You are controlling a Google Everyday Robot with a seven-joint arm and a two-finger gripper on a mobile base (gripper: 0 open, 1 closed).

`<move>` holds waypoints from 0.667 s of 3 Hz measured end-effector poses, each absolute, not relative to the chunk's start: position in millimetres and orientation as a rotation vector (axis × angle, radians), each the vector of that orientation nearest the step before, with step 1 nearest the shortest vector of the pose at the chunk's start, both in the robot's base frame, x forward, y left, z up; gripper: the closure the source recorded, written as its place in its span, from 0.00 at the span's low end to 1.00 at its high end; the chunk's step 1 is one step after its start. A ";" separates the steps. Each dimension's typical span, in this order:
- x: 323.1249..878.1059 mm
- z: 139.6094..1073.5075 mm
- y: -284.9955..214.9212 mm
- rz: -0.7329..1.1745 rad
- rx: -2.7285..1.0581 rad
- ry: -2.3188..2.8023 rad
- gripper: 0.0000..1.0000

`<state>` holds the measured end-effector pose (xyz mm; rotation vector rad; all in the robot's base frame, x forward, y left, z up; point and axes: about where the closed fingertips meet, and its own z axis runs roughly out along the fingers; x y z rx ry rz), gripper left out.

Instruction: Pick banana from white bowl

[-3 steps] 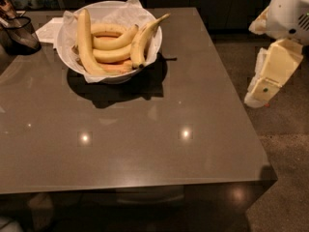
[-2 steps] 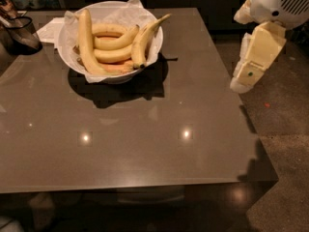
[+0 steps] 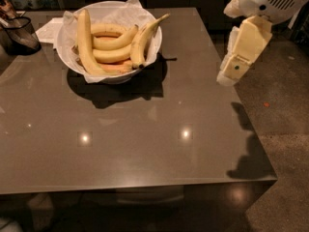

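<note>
The claw (image 3: 231, 72) hangs in the air, well right of the bowl (image 3: 120, 77) and near the table (image 3: 145, 149) edge. It seems to hold nothing. It is wide open. Only table top lies between it and the bowl. A dark basket (image 3: 19, 33) sits left of the bowl. The bananas (image 3: 113, 54) lie in the bowl on white paper (image 3: 128, 11). The long banana (image 3: 84, 42) runs back to front. The right banana (image 3: 144, 40) points its stem up and right, over the rim.

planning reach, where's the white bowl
In the camera view the white bowl sits far left on the table beside the mesh basket; the gripper hangs by the table's right edge.
</note>
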<state>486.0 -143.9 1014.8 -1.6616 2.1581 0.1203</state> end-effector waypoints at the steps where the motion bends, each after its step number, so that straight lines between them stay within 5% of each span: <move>1: 499.6 1027.0 -106.6 0.170 -1.676 2.115 0.00; 2: 525.2 1036.6 -53.8 0.180 -1.736 2.054 0.00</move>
